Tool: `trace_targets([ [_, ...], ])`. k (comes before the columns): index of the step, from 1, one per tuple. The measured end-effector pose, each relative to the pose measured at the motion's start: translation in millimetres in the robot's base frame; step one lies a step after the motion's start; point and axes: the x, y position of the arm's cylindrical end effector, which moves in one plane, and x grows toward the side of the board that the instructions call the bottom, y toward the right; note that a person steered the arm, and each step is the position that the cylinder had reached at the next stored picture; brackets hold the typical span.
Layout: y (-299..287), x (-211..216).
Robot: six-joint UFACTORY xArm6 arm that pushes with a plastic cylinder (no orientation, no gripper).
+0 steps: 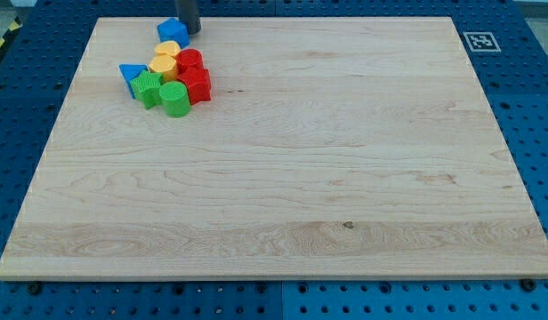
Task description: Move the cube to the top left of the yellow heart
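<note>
You are looking down at a pale wooden board (pixel 292 169) with clear grain lines, lying on a blue perforated bench (pixel 532 98) whose holes show along the view's right and bottom edges. A black-and-white square marker (pixel 479 41) sits on the bench just right of the board's upper right corner, and a yellow-and-black striped strip (pixel 2 43) shows at the far upper left.

Your dark rod comes down at the upper left of the frame, and my tip (pixel 190 32) touches the board just to the right of the blue cube (pixel 172 31), so close that you cannot tell if they are touching. It has no jaws and holds nothing.

The blue cube lies at the top of a tight cluster, just above the yellow heart (pixel 166 50). Below come a yellow block (pixel 163 65), a red cylinder (pixel 190 60), a red block (pixel 197 84), a blue triangle (pixel 130 74), a green block (pixel 148 88) and a green cylinder (pixel 174 100).
</note>
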Motion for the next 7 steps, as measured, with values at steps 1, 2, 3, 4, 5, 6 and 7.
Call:
trace_targets([
  [1, -8, 0],
  [2, -20, 0],
  [3, -35, 0],
  [4, -52, 0],
  [5, -50, 1],
  [6, -20, -12],
  [7, -14, 6],
])
